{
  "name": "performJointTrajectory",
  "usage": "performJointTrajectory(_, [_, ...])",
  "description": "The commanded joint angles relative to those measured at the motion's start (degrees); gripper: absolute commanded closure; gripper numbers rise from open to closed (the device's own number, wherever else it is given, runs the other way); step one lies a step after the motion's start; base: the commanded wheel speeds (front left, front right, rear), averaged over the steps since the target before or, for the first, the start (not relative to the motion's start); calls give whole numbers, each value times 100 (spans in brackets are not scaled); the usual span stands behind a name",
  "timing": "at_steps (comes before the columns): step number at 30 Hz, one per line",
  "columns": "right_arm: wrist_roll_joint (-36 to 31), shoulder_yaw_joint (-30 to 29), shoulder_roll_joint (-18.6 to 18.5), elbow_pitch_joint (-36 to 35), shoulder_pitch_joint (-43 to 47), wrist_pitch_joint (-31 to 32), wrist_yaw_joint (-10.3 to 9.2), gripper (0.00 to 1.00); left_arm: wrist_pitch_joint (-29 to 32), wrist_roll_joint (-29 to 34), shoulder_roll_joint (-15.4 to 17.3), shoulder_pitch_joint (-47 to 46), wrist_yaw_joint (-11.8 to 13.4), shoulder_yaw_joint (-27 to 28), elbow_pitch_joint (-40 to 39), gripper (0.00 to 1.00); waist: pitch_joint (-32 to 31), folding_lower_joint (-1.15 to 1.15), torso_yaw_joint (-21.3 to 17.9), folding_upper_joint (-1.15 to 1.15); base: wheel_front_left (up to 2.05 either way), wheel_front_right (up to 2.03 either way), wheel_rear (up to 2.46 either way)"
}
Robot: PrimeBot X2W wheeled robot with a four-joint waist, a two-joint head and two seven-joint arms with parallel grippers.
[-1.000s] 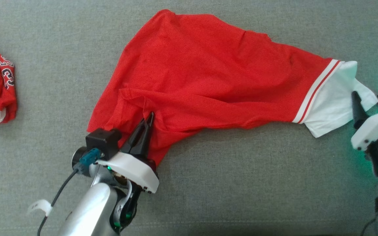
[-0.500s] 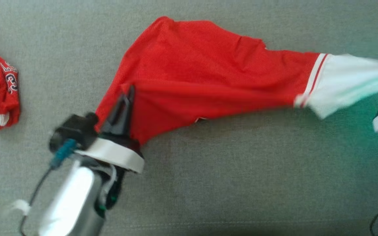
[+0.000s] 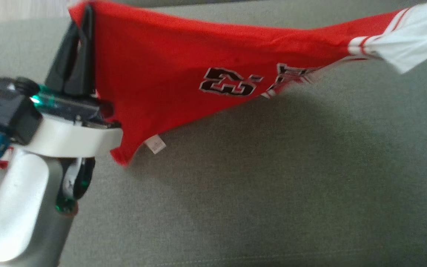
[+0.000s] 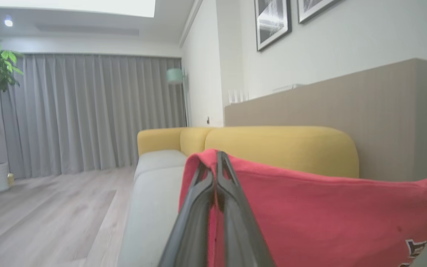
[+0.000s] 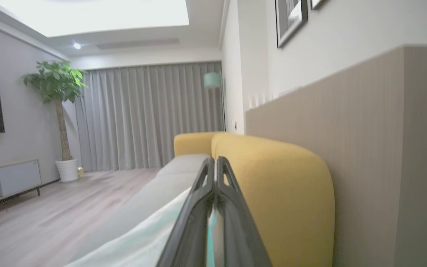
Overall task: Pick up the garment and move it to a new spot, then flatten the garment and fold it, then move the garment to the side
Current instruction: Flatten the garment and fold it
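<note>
**Grey sofa, jersey aloft between 2 claws**

The grey sofa seat (image 3: 272,193) spreads below the arms, with a yellow backrest (image 4: 280,148) behind it and a wooden floor beyond. The garment (image 3: 154,70), a red jersey with a printed 23 showing, hangs in the air above the seat. It is stretched between both arms and casts a shadow on the cushion.

The left gripper (image 3: 86,16) is pressed together on the red corner at the upper left. The right gripper (image 5: 215,161) is pinched on the white end (image 3: 417,33), and pale cloth shows between its fingers in the right wrist view.

This looks like step 1, the pick-up and carry to a new spot. The next move calls for 2 firm pinches and even tension. The jersey then has to be lowered so that it lands spread on bare seat, not bunched. A slip at either claw would drop a corner.
</note>
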Motion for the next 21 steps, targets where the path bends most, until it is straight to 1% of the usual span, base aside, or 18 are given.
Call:
performJointTrajectory(1, [-51,104,-120,-402,-268,11,41,100,71,60,238,-374,47,290,-326,100,-179,0,-44,0,0,0,0])
performJointTrajectory(5, [-186,67,-127,-865,-444,114,41,100,247,97,322,-543,95,362,-687,100,-359,0,-80,0,0,0,0])
performJointTrajectory(10, [-287,56,-56,-1039,-527,321,41,100,403,79,372,-589,144,407,-942,100,-503,0,-105,0,0,0,0])
performJointTrajectory(16, [-244,155,38,-790,-484,398,41,100,462,8,336,-532,164,360,-902,100,-533,0,-96,0,0,0,0])
performJointTrajectory(21, [-113,252,21,-444,-701,366,41,100,461,-133,283,-696,95,363,-676,100,-400,0,-101,0,0,0,0])
